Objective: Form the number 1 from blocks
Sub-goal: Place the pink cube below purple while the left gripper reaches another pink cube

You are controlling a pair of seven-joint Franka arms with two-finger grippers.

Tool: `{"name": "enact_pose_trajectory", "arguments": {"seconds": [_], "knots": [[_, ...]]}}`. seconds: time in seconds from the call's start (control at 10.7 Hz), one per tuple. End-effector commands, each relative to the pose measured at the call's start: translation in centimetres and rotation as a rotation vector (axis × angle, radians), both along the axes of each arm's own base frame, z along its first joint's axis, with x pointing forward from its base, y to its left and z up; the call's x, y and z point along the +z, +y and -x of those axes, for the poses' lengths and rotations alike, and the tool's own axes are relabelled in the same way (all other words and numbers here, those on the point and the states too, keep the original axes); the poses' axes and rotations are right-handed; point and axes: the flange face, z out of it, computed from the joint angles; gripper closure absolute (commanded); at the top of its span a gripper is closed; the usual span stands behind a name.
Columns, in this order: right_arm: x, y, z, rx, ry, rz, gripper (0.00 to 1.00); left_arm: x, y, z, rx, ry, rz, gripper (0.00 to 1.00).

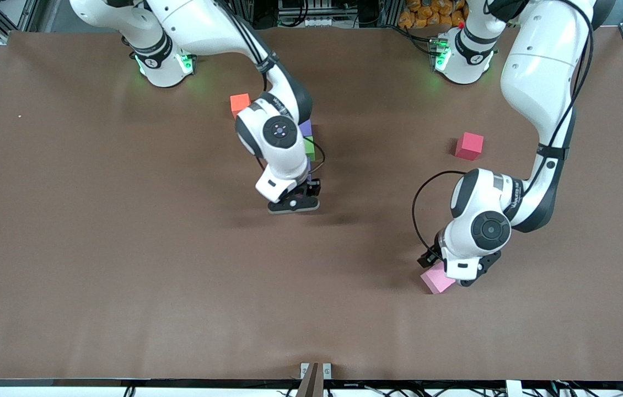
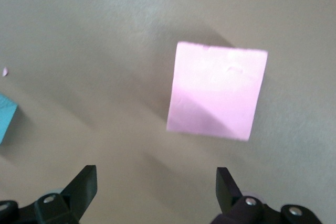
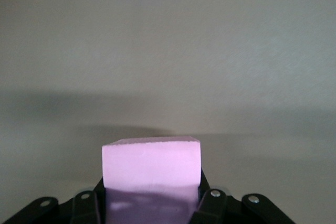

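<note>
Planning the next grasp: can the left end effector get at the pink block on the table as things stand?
Probably yes: the left end effector hangs open right over the pink block, which lies alone on bare table, nothing between them.

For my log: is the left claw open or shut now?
Open. In the left wrist view the left claw has its fingers spread wide, with the pink block on the table, ungripped.

Pink block [image 1: 436,279], red cube [image 1: 468,146], orange cube [image 1: 240,103].

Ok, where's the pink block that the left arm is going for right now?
The pink block lies on the table toward the left arm's end, nearer the front camera than the red cube, with the open left gripper just above it.
</note>
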Motion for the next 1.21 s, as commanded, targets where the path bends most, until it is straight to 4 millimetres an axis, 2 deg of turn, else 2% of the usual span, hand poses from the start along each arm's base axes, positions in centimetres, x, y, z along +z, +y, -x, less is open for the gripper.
{"name": "enact_pose_trajectory", "arguments": {"seconds": [0.0,0.19,0.56,0.84,0.93,1.12], "knots": [[-1.9,0.7,1.9,-0.021,-0.01,-0.006,0.45,0.2,-0.4,-1.3,-0.003,-0.063,-0.014,0.0],[-3.4,0.2,2.9,-0.03,-0.015,-0.008,0.45,-0.4,-0.4,-1.6,-0.003,-0.093,-0.003,0.0],[-4.2,0.2,4.0,-0.048,0.001,0.004,0.45,-0.1,-0.6,-2.2,-0.006,-0.148,0.011,0.0],[-4.5,1.2,5.4,-0.044,0.006,0.009,0.44,-0.4,-0.2,-2.5,-0.007,-0.171,0.009,0.0],[-4.5,1.4,5.5,-0.041,0.006,0.009,0.37,-1.1,-0.2,-2.4,-0.015,-0.166,0.0,0.0],[-4.5,1.3,5.5,-0.042,0.006,0.009,0.0,-1.6,-0.2,-2.5,-0.027,-0.171,-0.006,0.0]]}}
